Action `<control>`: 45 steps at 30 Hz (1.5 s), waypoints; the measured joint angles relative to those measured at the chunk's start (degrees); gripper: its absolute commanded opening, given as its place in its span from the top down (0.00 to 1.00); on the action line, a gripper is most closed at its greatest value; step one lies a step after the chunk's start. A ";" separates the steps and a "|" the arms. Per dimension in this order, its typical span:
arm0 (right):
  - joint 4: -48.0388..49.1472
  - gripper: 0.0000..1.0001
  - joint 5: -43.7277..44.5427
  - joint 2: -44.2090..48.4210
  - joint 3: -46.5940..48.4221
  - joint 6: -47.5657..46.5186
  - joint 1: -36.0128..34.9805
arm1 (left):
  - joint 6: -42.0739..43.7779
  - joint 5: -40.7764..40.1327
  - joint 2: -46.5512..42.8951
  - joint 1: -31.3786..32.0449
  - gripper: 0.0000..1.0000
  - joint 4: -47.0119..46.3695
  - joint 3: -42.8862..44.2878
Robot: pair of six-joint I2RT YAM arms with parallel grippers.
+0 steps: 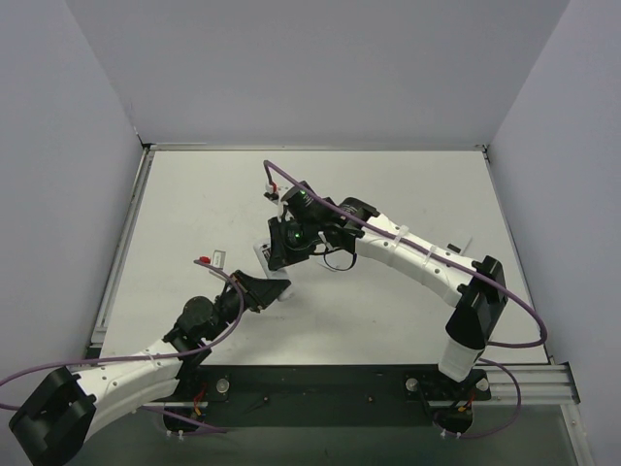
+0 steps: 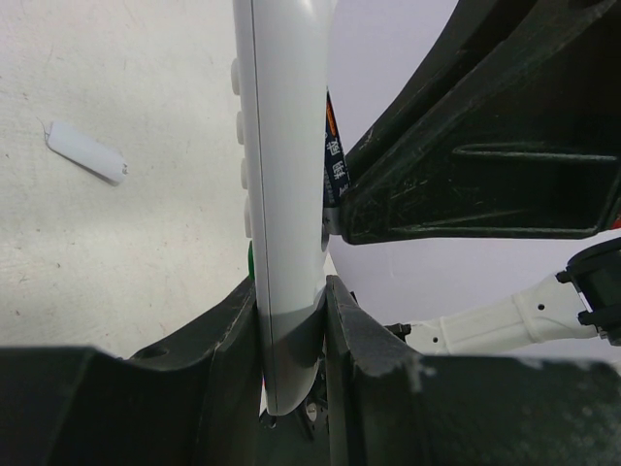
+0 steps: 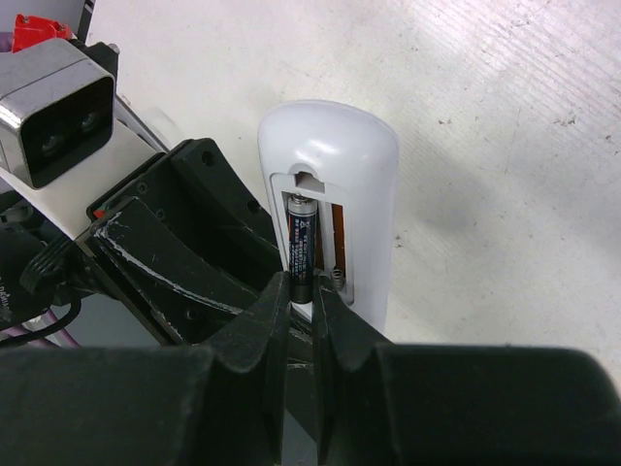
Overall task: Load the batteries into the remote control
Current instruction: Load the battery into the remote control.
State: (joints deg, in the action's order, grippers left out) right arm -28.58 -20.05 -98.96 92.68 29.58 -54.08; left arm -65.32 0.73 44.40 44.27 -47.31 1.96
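Observation:
The white remote control [image 2: 281,175] stands edge-on in my left gripper [image 2: 291,296], which is shut on its lower end. From the right wrist its plain back faces me with the battery bay [image 3: 315,238] uncovered. One dark battery [image 3: 301,243] lies in the left slot, and my right gripper [image 3: 303,291] is shut on its near end. The slot beside it shows a bare spring [image 3: 336,275]. From above, both grippers meet mid-table: left gripper [image 1: 272,288], right gripper [image 1: 283,254].
A small flat white cover piece [image 2: 87,153] lies on the white table [image 1: 194,194], to the right of the remote. Grey walls close in the table on the left, back and right. The black rail [image 1: 320,388] with the arm bases runs along the near edge.

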 measured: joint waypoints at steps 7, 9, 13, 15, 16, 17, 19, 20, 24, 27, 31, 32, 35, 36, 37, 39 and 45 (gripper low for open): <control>-0.15 0.98 -0.02 -0.11 0.57 0.00 0.00 | -0.15 -0.07 -0.48 0.00 1.00 -0.02 0.00; -0.28 0.98 -0.09 -0.20 0.76 -0.02 -0.02 | -0.31 -0.09 -0.55 0.00 1.00 -0.02 0.00; -0.50 0.96 -0.42 -0.28 1.38 -0.02 -0.02 | -1.18 -0.24 -1.16 0.00 1.00 0.00 0.00; -0.59 0.95 -0.63 -0.28 1.68 -0.02 -0.02 | -1.81 -0.33 -1.68 0.00 1.00 0.00 0.00; -0.72 0.95 -0.81 -0.31 1.92 -0.02 -0.02 | -2.03 -0.35 -1.88 0.00 1.00 0.00 -0.02; -0.87 0.94 -1.01 -0.37 2.23 -0.04 -0.02 | -2.29 -0.42 -2.16 0.00 1.00 0.00 -0.02; -1.03 0.94 -1.27 -0.50 2.71 -0.04 -0.02 | -3.10 -0.52 -2.82 0.00 1.00 0.22 -0.02; -1.25 0.93 -1.42 -0.72 3.10 -0.04 0.00 | -3.39 -0.61 -3.17 0.00 1.00 0.42 -0.02; -2.01 0.88 -1.95 -1.70 4.37 -0.15 -0.02 | -4.33 -0.98 -4.35 0.00 1.00 1.51 -0.22; -2.43 0.85 -2.32 -2.25 4.96 -0.33 -0.02 | -4.72 -1.29 -4.98 0.00 1.00 2.51 -0.24; -2.54 0.83 -2.51 -2.29 5.03 -0.66 -0.02 | -5.11 -1.22 -5.62 0.02 1.00 3.34 -0.24; -2.51 0.82 -2.51 -2.29 5.05 -0.70 -0.02 | -5.29 -1.29 -5.70 0.07 1.00 3.45 -0.24; -2.51 0.82 -2.49 -2.29 5.05 -0.83 -0.02 | -6.12 -1.51 -5.95 0.22 1.00 3.82 -0.24; -2.49 0.82 -2.51 -2.29 5.05 -0.90 -0.02 | -6.34 -1.55 -6.01 0.26 1.00 3.87 -0.24; -2.49 0.82 -2.51 -2.29 5.05 -0.92 -0.02 | -6.54 -1.57 -6.03 0.28 1.00 3.89 -0.24; -2.49 0.80 -2.49 -2.29 5.05 -0.94 -0.02 | -6.99 -1.57 -6.16 0.28 1.00 4.07 -0.24; -2.45 0.69 -2.16 -2.29 5.14 -1.16 -0.02 | -8.24 -1.79 -6.75 0.37 1.00 4.70 -0.24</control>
State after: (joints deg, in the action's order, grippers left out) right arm -31.03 -22.22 -101.25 97.82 28.42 -54.11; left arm -73.56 -1.06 37.65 44.64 -42.61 1.72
